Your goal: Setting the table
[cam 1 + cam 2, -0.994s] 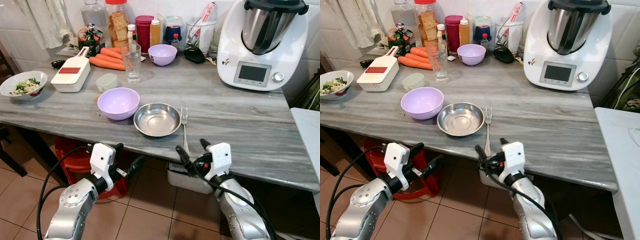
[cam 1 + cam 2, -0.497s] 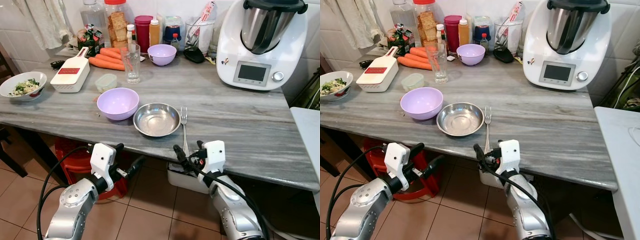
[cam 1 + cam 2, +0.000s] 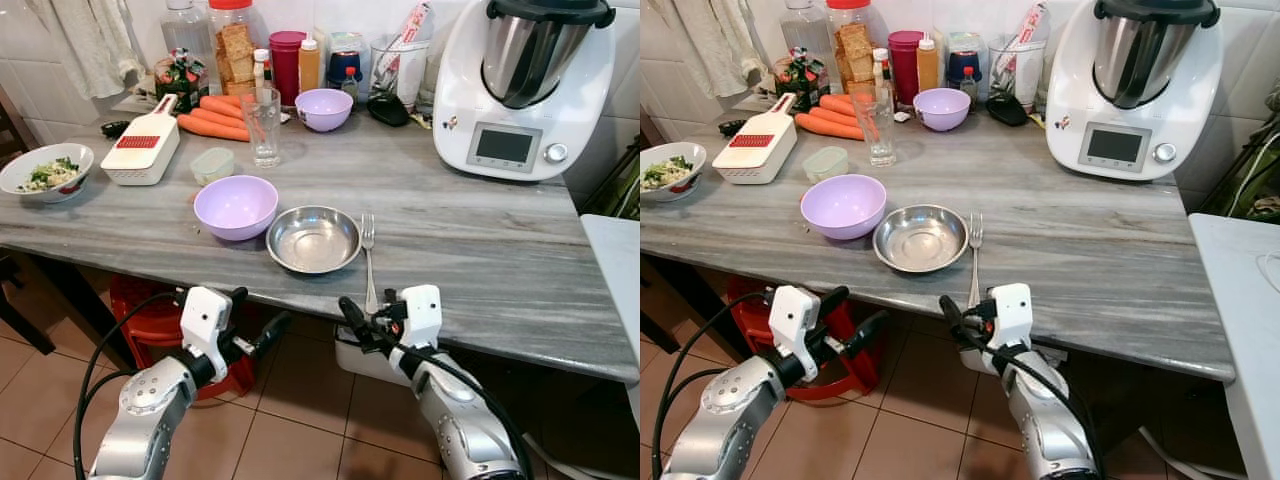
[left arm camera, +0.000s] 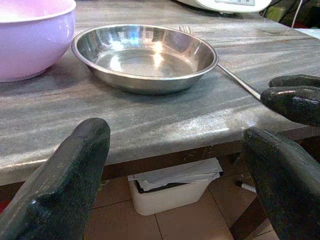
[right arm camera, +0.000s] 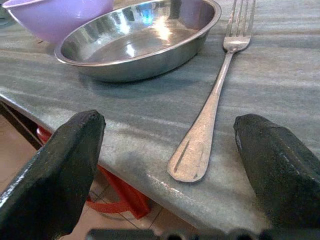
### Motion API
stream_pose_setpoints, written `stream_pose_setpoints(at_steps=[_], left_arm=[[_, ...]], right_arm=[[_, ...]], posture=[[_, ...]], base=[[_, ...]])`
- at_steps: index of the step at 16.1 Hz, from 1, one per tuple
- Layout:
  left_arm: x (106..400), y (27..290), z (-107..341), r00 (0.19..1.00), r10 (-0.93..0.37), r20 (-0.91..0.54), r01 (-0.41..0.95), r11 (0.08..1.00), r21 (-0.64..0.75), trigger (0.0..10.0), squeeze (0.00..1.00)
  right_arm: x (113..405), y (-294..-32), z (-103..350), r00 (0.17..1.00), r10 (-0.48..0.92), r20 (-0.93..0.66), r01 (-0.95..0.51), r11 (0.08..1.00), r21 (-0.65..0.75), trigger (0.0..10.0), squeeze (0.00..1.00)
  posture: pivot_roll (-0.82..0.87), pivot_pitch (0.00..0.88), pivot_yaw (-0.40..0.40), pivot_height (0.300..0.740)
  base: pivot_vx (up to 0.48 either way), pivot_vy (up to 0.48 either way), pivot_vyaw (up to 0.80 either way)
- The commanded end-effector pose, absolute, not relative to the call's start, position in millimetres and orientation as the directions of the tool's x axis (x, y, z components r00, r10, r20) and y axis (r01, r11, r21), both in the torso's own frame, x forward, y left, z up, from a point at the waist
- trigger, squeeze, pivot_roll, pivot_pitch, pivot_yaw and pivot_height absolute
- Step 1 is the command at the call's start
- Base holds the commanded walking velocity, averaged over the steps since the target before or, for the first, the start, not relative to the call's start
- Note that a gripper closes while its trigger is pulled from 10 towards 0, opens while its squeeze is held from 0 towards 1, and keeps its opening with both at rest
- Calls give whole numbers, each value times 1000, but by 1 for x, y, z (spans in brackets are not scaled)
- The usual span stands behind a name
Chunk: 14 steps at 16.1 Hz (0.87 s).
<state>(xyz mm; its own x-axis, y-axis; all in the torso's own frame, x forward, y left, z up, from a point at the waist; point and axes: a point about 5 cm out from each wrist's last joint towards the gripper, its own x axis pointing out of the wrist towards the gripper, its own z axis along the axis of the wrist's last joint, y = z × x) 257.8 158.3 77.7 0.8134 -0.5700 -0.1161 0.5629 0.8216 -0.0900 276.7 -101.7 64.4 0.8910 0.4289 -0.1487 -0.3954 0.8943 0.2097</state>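
The right gripper [image 3: 368,312] hangs at the near edge of the grey table [image 3: 480,250], its two black fingers [image 5: 60,165] spread wide, one on each side of the handle end of the one fork [image 5: 212,107] without touching it. The fork lies flat just ahead of the gripper, prongs pointing away. Touching or nearly touching the fork's far end, on the gripper's left, sits one empty steel dish [image 3: 314,239]. Just beyond that is one purple bowl [image 3: 236,206]; a second, smaller purple bowl [image 3: 324,109] stands well back, near one drinking glass [image 3: 264,126] and three carrots [image 3: 214,117]. The left gripper [image 3: 250,322] hovers in front of the table edge, higher than the table top, fingers [image 4: 65,180] also apart, holding nothing.
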Motion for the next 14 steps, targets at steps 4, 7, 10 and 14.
stream_pose_setpoints(at_steps=[4, 7, 10, 14], left_arm=[[259, 157, 82, 809, -578, -112, 573, 816, -71, 10000, 0], [260, 157, 82, 808, -578, -112, 574, 816, -70, 10000, 0], [259, 158, 82, 808, -578, -112, 574, 816, -71, 10000, 0], [260, 158, 82, 810, -575, -110, 571, 818, -70, 10000, 0]], right_arm=[[274, -94, 63, 861, 482, -161, -439, 865, 242, 10000, 0], [272, -89, 62, 842, 514, -165, -469, 848, 248, 10000, 0], [273, -87, 62, 837, 523, -163, -478, 843, 247, 10000, 0], [279, -84, 65, 830, 537, -152, -496, 834, 243, 10000, 0]], posture=[[56, 0, 32, 740], [57, 0, 31, 740], [57, 0, 31, 740], [62, 0, 31, 740]], base=[[0, 0, 0], [0, 0, 0], [0, 0, 0], [0, 0, 0]])
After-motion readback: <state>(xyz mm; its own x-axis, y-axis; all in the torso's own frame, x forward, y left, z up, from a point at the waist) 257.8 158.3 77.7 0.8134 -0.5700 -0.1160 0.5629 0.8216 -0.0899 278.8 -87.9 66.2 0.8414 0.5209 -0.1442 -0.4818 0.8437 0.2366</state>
